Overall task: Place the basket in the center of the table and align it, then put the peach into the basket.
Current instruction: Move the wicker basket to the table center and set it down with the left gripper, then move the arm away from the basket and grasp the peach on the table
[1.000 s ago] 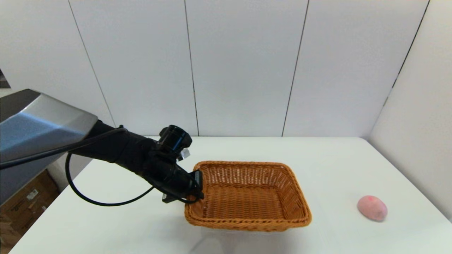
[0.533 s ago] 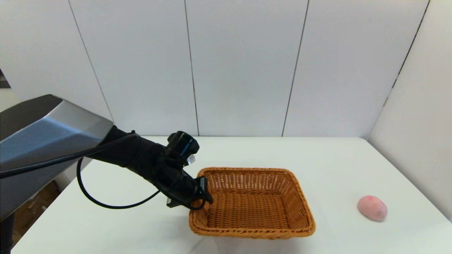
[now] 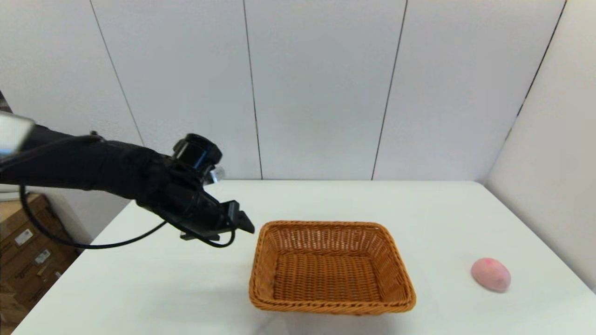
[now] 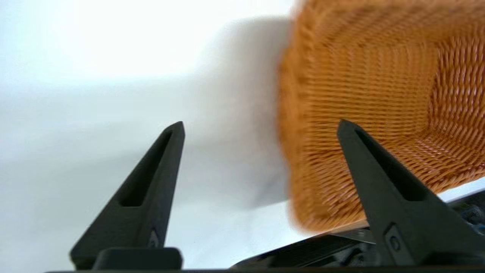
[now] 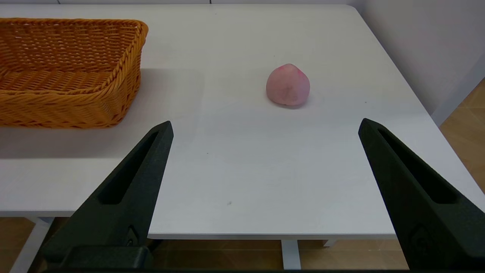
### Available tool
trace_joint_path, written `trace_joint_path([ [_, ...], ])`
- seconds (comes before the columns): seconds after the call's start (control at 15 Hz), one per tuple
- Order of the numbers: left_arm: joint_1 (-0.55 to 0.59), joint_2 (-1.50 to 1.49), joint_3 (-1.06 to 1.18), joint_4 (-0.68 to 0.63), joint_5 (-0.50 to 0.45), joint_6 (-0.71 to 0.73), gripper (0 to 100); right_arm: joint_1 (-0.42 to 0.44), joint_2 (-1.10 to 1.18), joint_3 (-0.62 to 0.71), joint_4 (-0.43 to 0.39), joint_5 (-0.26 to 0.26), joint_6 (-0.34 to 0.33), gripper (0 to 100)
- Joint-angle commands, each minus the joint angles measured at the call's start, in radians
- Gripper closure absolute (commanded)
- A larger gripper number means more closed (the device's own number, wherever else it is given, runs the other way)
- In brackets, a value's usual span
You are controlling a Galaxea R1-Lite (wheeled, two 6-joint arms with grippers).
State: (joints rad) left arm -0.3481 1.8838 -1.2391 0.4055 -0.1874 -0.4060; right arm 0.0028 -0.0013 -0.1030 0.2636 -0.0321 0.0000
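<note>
The orange-brown wicker basket (image 3: pixel 333 307) sits flat near the middle of the white table (image 3: pixel 186 284), with nothing inside. The pale pink peach (image 3: pixel 491 274) lies on the table well to its right. My left gripper (image 3: pixel 242 222) hovers open, above and just left of the basket's left rim, not touching it. The left wrist view shows the left gripper (image 4: pixel 260 122) with its fingers spread and the basket (image 4: pixel 379 76) beyond one of them. My right gripper (image 5: pixel 266 122) is open at the table's near edge, facing the peach (image 5: pixel 288 84), with the basket (image 5: pixel 75 110) off to one side.
Grey wall panels rise close behind the table and along its right side. Cardboard boxes (image 3: pixel 28 260) stand on the floor past the left edge. The peach lies near the right edge, with wooden floor (image 5: pixel 466 129) beyond it.
My left gripper let go of the basket's left rim and rose up and to the left. The basket settled flat and stayed put. The peach has not moved.
</note>
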Motion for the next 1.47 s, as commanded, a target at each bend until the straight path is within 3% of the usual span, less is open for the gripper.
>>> trace_joint_path([
  [0.07,0.196,-0.408,0.078,0.234,0.112,0.151,0,0.000,0.000,0.000,0.002,0.001,-0.002,0],
  [0.4,0.212,-0.959,0.409,0.236,0.140,0.148,0,0.000,0.000,0.000,0.002,0.000,-0.002,0],
  [0.8,0.227,-1.414,0.692,0.300,0.352,0.148,0,0.000,0.000,0.000,0.000,0.000,-0.002,0],
  [1.0,0.307,-1.536,0.731,0.357,0.356,0.191,0,0.000,0.000,0.000,0.000,0.000,0.000,0],
  [1.13,0.417,-1.617,0.784,0.354,0.352,0.285,0,0.000,0.000,0.000,0.000,0.000,0.000,0],
  [1.27,0.414,-1.618,0.822,0.277,0.350,0.291,0,0.000,0.000,0.000,0.002,0.000,0.000,0],
  [1.47,0.411,-1.614,0.983,-0.045,0.324,0.407,0,0.000,0.000,0.000,0.000,0.000,0.000,0],
])
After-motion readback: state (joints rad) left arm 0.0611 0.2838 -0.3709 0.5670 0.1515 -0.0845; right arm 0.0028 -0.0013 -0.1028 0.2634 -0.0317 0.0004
